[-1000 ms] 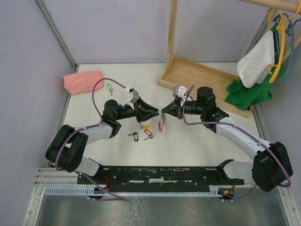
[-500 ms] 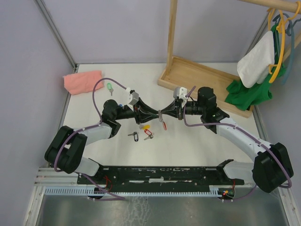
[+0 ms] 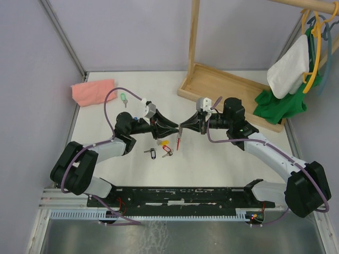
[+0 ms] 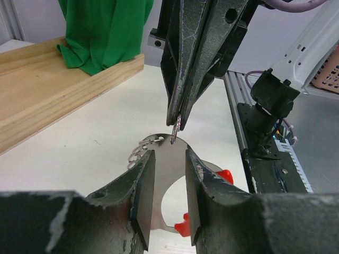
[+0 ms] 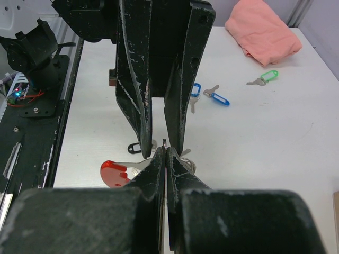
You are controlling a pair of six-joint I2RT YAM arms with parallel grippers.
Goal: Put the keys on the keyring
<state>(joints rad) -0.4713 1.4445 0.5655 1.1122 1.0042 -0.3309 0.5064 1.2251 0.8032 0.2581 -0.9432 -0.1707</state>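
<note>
Right fingers pinch the keyring by its wire; left fingers stand parted either side.
Top view shows it hanging above the table, near yellow, black and red keys; right wrist view shows two blue keys plainly, left wrist view the coil.

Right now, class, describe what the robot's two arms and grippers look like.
Both the left arm and right arm have white links between bulky black joints, with a purple cable looping along each. The left gripper and right gripper are black, with long tapering fingers scuffed with pale scratches.
</note>
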